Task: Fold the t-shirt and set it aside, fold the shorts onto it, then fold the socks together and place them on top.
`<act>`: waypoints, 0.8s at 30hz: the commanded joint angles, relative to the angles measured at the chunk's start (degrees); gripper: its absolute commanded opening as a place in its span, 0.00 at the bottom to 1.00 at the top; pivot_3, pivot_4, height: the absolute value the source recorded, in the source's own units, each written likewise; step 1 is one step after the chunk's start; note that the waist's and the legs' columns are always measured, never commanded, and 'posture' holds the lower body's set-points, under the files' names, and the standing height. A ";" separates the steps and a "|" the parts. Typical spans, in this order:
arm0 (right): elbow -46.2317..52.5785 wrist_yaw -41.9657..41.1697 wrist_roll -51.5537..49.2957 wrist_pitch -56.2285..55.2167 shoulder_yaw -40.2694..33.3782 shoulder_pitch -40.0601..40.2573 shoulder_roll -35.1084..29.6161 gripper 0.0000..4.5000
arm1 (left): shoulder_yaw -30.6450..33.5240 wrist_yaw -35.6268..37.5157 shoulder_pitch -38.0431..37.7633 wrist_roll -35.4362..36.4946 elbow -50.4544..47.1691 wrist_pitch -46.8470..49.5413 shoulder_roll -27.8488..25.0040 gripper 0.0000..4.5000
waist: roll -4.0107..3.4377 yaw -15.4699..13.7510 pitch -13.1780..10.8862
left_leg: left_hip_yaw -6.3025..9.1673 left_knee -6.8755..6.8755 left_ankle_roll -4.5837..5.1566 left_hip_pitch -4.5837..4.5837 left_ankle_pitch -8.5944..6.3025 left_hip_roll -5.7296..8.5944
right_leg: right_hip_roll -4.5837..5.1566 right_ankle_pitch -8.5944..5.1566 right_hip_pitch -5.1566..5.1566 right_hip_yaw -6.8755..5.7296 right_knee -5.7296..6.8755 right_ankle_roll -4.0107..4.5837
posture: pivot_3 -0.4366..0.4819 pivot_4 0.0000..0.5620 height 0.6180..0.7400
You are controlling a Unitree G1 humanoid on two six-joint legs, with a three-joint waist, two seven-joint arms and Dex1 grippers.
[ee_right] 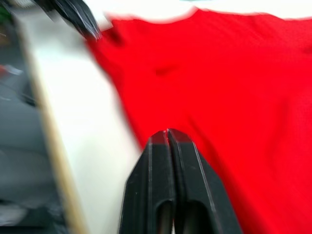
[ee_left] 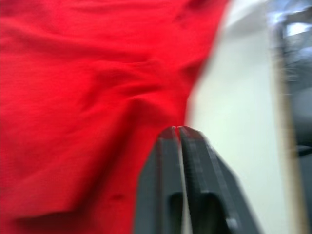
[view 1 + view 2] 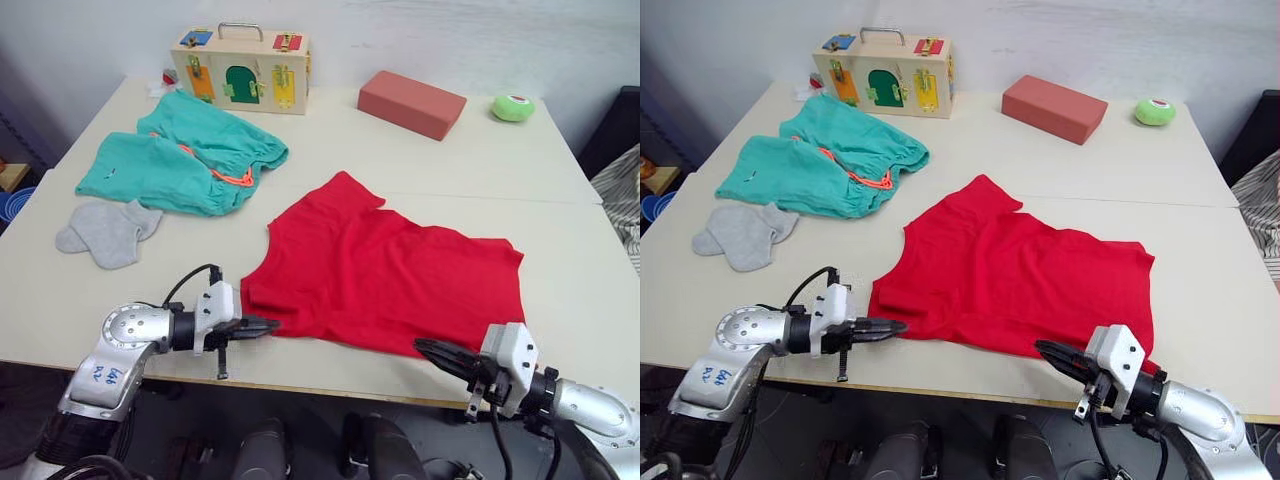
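Red cloth, the t-shirt [image 3: 385, 275] is lying loosely spread at the frame's lower centre, thin and limp, so you are likely handling something light that sags and creases; take it by the near hem corners. Your left gripper [image 3: 268, 325] is sitting at the lower-left corner, fingers pressed together, whether pinching cloth I cannot tell. Your right gripper [image 3: 432, 351] is moving closed above the near edge, toward the right. Upper left, the shorts [image 3: 185, 155] and socks [image 3: 108, 230] are waiting.
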State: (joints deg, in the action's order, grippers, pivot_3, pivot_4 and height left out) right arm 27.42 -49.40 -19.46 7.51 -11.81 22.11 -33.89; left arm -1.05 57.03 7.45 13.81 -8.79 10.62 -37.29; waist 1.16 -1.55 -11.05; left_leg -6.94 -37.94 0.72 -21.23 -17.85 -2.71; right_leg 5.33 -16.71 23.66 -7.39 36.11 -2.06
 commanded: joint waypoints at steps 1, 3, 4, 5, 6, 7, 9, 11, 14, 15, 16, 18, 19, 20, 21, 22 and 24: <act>-4.54 1.89 3.00 -6.00 -2.72 0.00 0.24 0.00 | 0.40 -2.58 0.59 -0.58 0.85 0.50 0.58 0.00 | 0.00 0.08 0.00 | 0.00 0.00 0.02 0.01 -0.02 0.00 | 0.00 0.00 0.00 0.00 0.01 0.00 | 0.48 0.27 1.00; -8.63 0.80 3.37 -6.47 -4.81 1.26 -1.76 0.00 | -0.08 -2.95 0.16 -1.57 1.93 1.51 -0.21 0.00 | -0.03 0.27 0.01 | -0.01 0.01 -0.01 0.00 -0.04 -0.03 | -0.02 -0.01 0.03 -0.02 0.00 0.01 | 0.48 0.27 1.00; -10.78 0.35 3.77 -7.54 -5.95 1.84 -2.55 0.00 | -0.27 -3.23 0.03 -2.24 2.68 1.29 -0.50 0.00 | -0.06 0.28 0.03 | -0.04 0.01 -0.01 0.02 -0.05 -0.04 | -0.02 -0.01 0.02 -0.02 0.01 0.02 | 0.48 0.27 1.00; -13.07 0.42 3.97 -8.45 -7.18 2.23 -3.00 0.00 | -0.14 -3.75 -0.04 -2.39 3.29 1.55 -0.42 0.00 | -0.06 0.25 0.02 | -0.05 0.01 -0.01 0.02 -0.05 -0.04 | -0.02 -0.01 0.02 -0.02 0.01 0.02 | 0.48 0.27 1.00; -15.49 0.83 4.79 -10.67 -8.20 2.17 -3.35 0.00 | 0.09 -4.27 -0.08 -2.27 3.60 2.04 -0.15 0.00 | -0.06 0.20 0.03 | -0.05 0.01 -0.01 0.03 -0.05 -0.04 | -0.02 -0.01 0.02 -0.02 0.01 0.02 | 0.48 0.27 1.00; -17.45 1.45 5.38 -12.40 -9.05 1.94 -3.45 0.00 | 0.29 -4.80 -0.09 -2.21 3.81 2.11 0.13 0.00 | -0.06 0.18 0.03 | -0.04 0.01 -0.01 0.03 -0.05 -0.04 | -0.02 -0.01 0.01 -0.04 0.00 0.02 | 0.48 0.27 1.00; -20.85 3.16 4.58 -14.00 -11.00 0.57 -2.49 0.00 | 0.44 -6.29 -0.21 -2.42 3.96 2.74 0.65 0.00 | -0.06 0.19 0.04 | -0.03 0.01 0.01 0.10 -0.05 -0.04 | -0.01 0.00 -0.06 -0.03 -0.01 0.00 | 0.48 0.27 1.00; -24.21 5.04 3.26 -14.87 -12.91 -1.32 -1.33 0.00 | 0.26 -7.67 -0.37 -2.94 4.38 2.67 1.15 0.00 | -0.08 0.18 0.05 | -0.04 0.01 0.02 0.11 -0.04 -0.04 | 0.00 0.01 -0.06 -0.01 -0.02 0.00 | 0.48 0.27 1.00; -27.12 4.96 1.76 -16.52 -14.07 -3.14 -0.68 0.00 | 0.72 -8.87 -0.45 -2.24 4.57 3.44 1.65 0.00 | -0.25 0.25 0.14 | -0.04 0.01 0.01 0.12 -0.04 -0.05 | 0.00 0.01 -0.07 0.02 -0.02 0.01 | 0.48 0.27 1.00; -27.60 4.89 1.06 -16.59 -14.42 -3.64 -0.64 0.00 | 1.12 -9.27 -0.46 -1.90 4.69 3.70 1.74 0.00 | -0.29 0.23 0.17 | -0.05 0.01 0.01 0.12 -0.04 -0.05 | 0.00 0.01 -0.06 0.02 -0.01 0.01 | 0.48 0.27 1.00; -27.75 4.65 0.36 -16.67 -14.76 -4.04 -0.75 0.00 | 1.55 -9.36 -0.53 -1.59 4.76 3.54 1.70 0.00 | -0.33 0.21 0.17 | -0.04 0.03 0.01 0.12 -0.04 -0.06 | -0.01 0.01 -0.06 0.01 0.00 0.01 | 0.48 0.27 1.00; -25.65 4.14 -2.46 -15.07 -15.83 -4.44 -1.11 0.00 | 3.02 -7.75 -0.85 1.10 3.49 3.74 1.44 0.00 | -0.38 0.26 0.16 | -0.04 0.03 0.01 0.12 -0.04 -0.06 | -0.01 0.00 -0.04 0.01 0.03 0.01 | 0.48 0.27 1.00; -23.76 3.89 -4.21 -13.78 -16.35 -4.31 -1.26 0.00 | 3.94 -6.47 -1.08 3.11 2.30 4.13 1.21 0.00 | -0.39 0.33 0.15 | -0.05 0.03 0.01 0.11 -0.04 -0.06 | -0.01 0.00 -0.03 0.01 0.04 0.01 | 0.48 0.27 1.00; -21.82 3.44 -5.81 -12.44 -16.67 -3.92 -1.51 0.00 | 4.68 -5.13 -1.31 4.92 1.16 4.54 0.90 0.00 | -0.39 0.40 0.15 | -0.05 0.03 0.01 0.11 -0.04 -0.07 | -0.01 0.00 -0.02 0.02 0.05 0.02 | 0.48 0.27 1.00; -18.95 2.73 -7.78 -10.64 -16.83 -2.96 -1.87 0.00 | 5.52 -3.42 -1.56 6.88 -0.12 5.02 0.27 0.00 | -0.40 0.40 0.14 | -0.05 0.03 0.01 0.10 -0.04 -0.08 | -0.01 0.00 -0.02 0.01 0.05 0.02 | 0.48 0.27 1.00; -16.10 2.14 -9.33 -9.02 -16.82 -1.81 -2.14 0.00 | 6.20 -2.17 -1.66 8.31 -1.07 5.64 -0.41 0.00 | -0.42 0.32 0.13 | -0.05 0.03 0.01 0.09 -0.04 -0.09 | -0.01 0.00 0.00 0.01 0.06 0.02 | 0.48 0.27 1.00; -11.36 0.36 -10.08 -7.27 -15.89 1.19 -2.82 0.00 | 6.75 -0.51 -1.59 10.10 -2.33 6.82 -1.60 0.00 | -0.42 0.25 0.13 | -0.02 0.03 0.00 0.08 -0.04 -0.09 | -0.01 0.00 0.00 0.01 0.07 0.02 | 0.48 0.27 1.00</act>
State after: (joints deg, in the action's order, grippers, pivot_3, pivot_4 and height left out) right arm 11.40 -47.29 -27.76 -0.90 -27.24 21.43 -35.75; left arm 3.95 54.80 5.87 21.25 -8.36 16.88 -37.75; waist 0.74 -1.30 -10.92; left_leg -6.96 -37.91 0.72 -21.15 -17.90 -2.80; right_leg 5.32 -16.72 23.65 -7.39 36.16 -2.03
